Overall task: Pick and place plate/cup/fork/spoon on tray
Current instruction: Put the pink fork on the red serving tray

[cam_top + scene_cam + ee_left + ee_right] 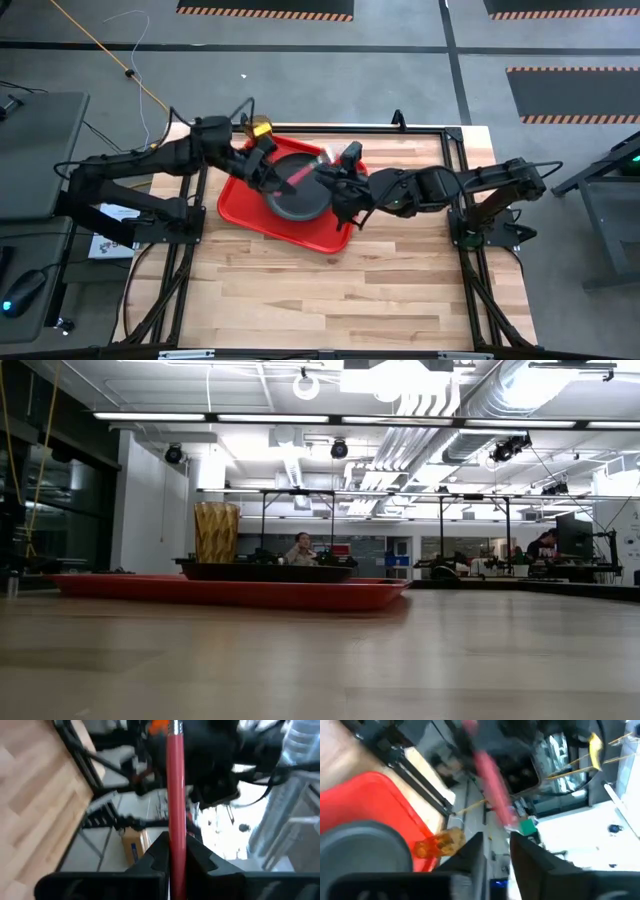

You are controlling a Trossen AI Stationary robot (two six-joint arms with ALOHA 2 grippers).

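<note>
Left wrist view: left claw clamped on the fork, handle between its fingers.

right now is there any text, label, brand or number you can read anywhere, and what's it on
None can be read.
Cardboard box seen past the fork: a blue printed patch, too blurred to read.
Paper under the left arm, beside the table: marks too small to read.
Tray, plate, cup: no lettering visible.

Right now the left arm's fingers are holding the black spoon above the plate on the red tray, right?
Not the spoon: the left wrist view shows the left gripper shut on the fork, by its pink-red handle. It is above the plate on the tray.
</note>
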